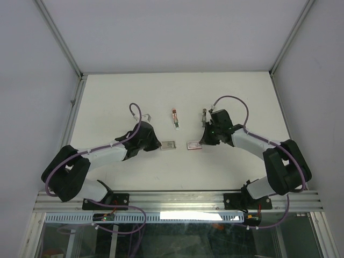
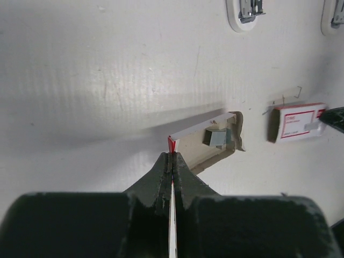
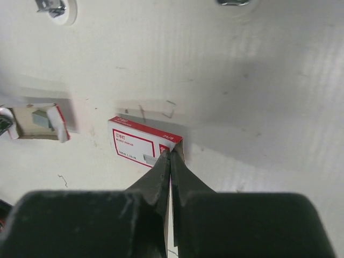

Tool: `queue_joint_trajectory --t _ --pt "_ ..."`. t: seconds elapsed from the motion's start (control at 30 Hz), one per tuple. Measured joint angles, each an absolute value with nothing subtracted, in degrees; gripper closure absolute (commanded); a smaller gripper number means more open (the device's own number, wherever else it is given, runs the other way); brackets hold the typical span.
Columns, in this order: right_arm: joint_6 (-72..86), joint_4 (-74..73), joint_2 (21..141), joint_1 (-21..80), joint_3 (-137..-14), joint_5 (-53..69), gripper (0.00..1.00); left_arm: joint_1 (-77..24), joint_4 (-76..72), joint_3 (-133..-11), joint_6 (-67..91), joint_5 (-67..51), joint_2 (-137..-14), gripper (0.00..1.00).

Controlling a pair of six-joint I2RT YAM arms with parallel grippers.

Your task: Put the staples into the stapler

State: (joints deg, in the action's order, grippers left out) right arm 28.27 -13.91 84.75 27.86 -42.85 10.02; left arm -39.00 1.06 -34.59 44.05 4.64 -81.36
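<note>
The staples box is in two parts on the table. The white sleeve with a red frame point(image 3: 134, 142) lies at the centre point(image 1: 193, 145). My right gripper point(image 3: 171, 154) is shut on the sleeve's end flap. The open inner tray point(image 2: 228, 153) lies just left of it point(image 1: 168, 145) and holds a grey strip of staples point(image 2: 217, 138). My left gripper point(image 2: 172, 157) is shut on the tray's red-edged flap. A small pinkish stapler piece point(image 1: 174, 118) lies behind the boxes, apart from both grippers.
A second oblong piece with a metal end point(image 1: 204, 116) lies right of the pinkish one, close to my right arm. A small white item point(image 1: 146, 117) behind my left gripper is part of the arm. Loose single staples point(image 3: 169, 107) lie beside the sleeve.
</note>
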Motion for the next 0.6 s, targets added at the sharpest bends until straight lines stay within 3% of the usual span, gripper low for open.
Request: queue_joint_trajectory --t 0.33,0.4,0.5,0.6 --pt "28.1 -16.8 77.1 18.2 -39.5 6.4 0.99 -33.3 9.8 -38.0 30.4 0.7 -80.6 1.0" --pt "28.2 -17.1 76.0 16.5 -38.8 6.1 0.87 -33.3 11.2 -40.9 27.3 -0.7 -82.8 1.0" --pt "28.5 -17.5 75.0 14.7 -38.1 5.6 0.62 -33.3 12.6 -44.7 23.2 -3.1 -86.5 0.99" --pt "28.5 -17.7 74.2 13.5 -37.7 5.1 0.44 -33.3 14.0 -47.9 20.1 -4.8 -90.1 0.75"
